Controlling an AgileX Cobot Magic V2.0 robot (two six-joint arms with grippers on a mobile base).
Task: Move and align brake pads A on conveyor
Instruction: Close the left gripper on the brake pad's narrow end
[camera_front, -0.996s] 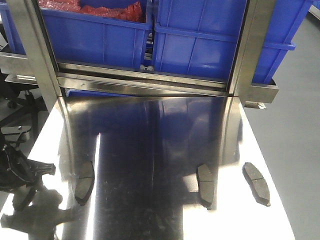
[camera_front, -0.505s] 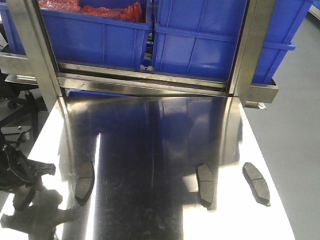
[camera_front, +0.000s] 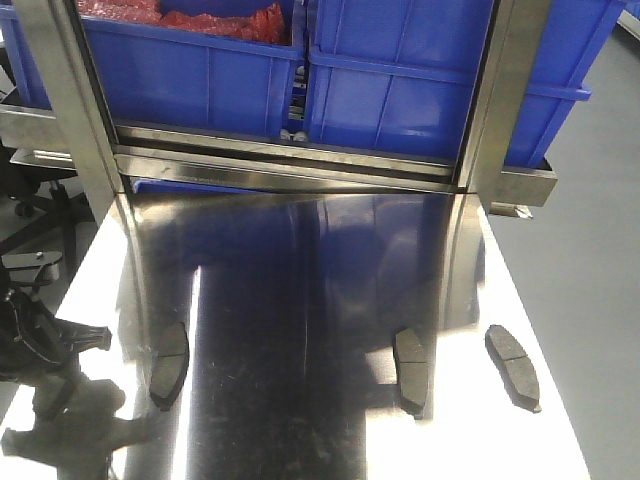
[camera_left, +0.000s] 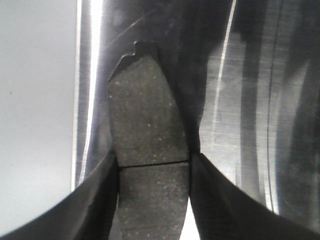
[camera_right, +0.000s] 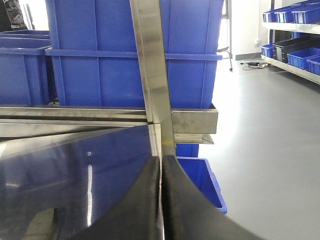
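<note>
Three dark grey brake pads lie on the shiny steel table: one left (camera_front: 168, 365), one middle (camera_front: 411, 370), one right (camera_front: 513, 365). A fourth brake pad (camera_left: 147, 130) sits between the fingers of my left gripper (camera_left: 154, 162), which is shut on it at its middle groove, near the table's left edge. This pad is not lifted. In the front view the left gripper (camera_front: 40, 350) shows at the far left. My right gripper (camera_right: 161, 165) is shut and empty, out over the table's right side. The conveyor is this steel table.
Large blue bins (camera_front: 400, 80) stand on a steel frame behind the table, with steel uprights (camera_front: 500, 110) at both sides. Grey floor lies beyond the table's right edge (camera_front: 560, 420). A small blue bin (camera_right: 200, 175) stands on the floor there.
The left gripper has closed at the table's left edge. The three loose pads have not moved.
</note>
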